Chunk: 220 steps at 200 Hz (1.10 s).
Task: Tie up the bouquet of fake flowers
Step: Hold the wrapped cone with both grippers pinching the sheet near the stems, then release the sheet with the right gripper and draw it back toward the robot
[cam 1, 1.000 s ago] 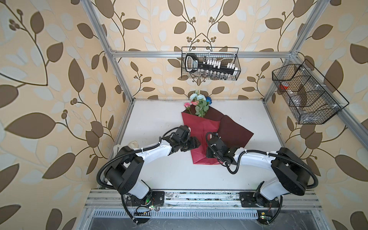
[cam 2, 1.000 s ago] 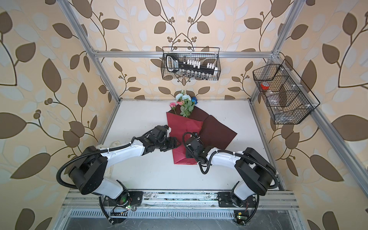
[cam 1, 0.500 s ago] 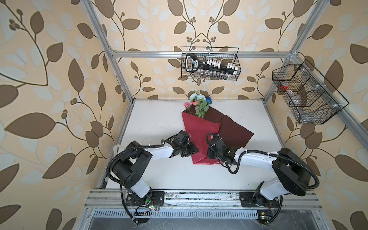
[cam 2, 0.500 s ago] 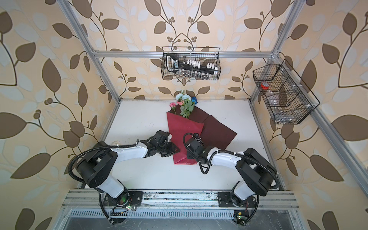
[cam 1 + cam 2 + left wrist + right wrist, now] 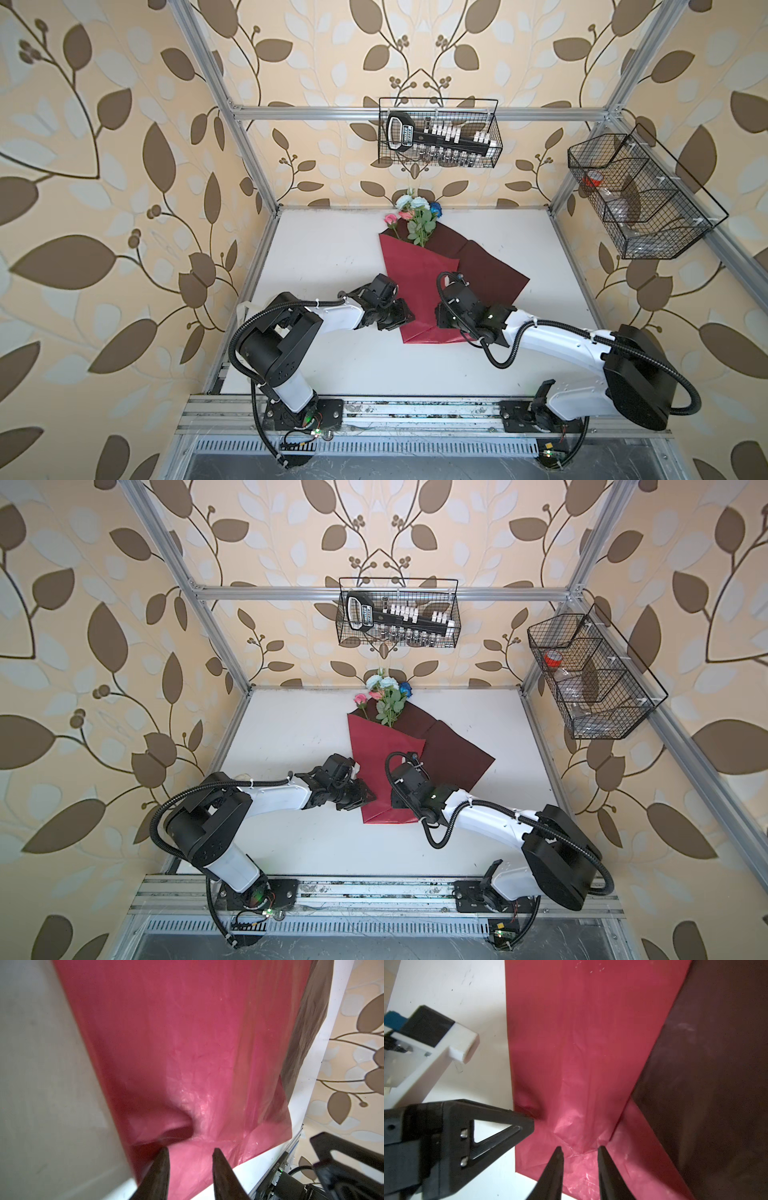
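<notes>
We've got the bouquet of fake flowers lying at the back middle of the white table. The blooms point at the rear wall and the stems are tucked inside the folded red wrapping sheet. The left gripper has its fingers apart, tips poking into the sheet's left edge and puckering it. The right gripper is spread too, and we see it hovering empty above the sheet's narrow end.

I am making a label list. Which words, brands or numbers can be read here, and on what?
Label on the black tool handle in the back wire basket: too small to read.
Pale lettering on a black part in the left wrist view: too blurred.
Nothing else.
</notes>
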Tool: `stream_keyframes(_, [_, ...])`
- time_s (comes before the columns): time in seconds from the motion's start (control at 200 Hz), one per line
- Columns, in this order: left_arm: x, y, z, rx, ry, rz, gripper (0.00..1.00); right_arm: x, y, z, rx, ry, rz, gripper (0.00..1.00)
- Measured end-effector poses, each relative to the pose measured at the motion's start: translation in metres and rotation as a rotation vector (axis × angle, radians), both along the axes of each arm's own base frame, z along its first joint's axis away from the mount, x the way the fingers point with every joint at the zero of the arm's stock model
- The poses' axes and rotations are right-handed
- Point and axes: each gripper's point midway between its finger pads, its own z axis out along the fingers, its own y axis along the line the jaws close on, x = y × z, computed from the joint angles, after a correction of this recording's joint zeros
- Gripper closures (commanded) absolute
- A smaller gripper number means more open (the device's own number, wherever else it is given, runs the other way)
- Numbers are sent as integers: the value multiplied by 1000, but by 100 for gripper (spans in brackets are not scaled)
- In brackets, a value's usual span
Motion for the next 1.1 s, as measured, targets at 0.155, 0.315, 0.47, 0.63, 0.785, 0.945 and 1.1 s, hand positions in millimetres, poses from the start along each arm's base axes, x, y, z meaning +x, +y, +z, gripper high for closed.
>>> stream_keyframes(0.155, [-1, -2, 0, -12, 4, -9, 64, -2, 10, -30, -16, 76, 29, 75])
stream_keyframes(0.315, [-2, -2, 1, -15, 6, -13, 63, -3, 6, -60, -12, 157, 20, 76])
stream_keyframes(0.47, [-2, -1, 14, -24, -21, -16, 63, 2, 14, -62, 38, 160, 22, 78])
stream_keyframes(0.63, [-7, -7, 34, -52, -68, -41, 65, 3, 20, -62, 71, 163, 23, 78])
stream_keyframes(0.785, [-23, -12, 25, -40, -45, -75, 69, 2, 21, -62, 86, 167, 21, 78])
stream_keyframes(0.945, [-44, -1, -7, 16, 36, -81, 71, -7, 15, -60, 86, 187, 22, 76])
stream_keyframes(1.1, [-41, -6, -8, -7, 30, -85, 71, -19, 3, -38, 110, 176, 7, 70])
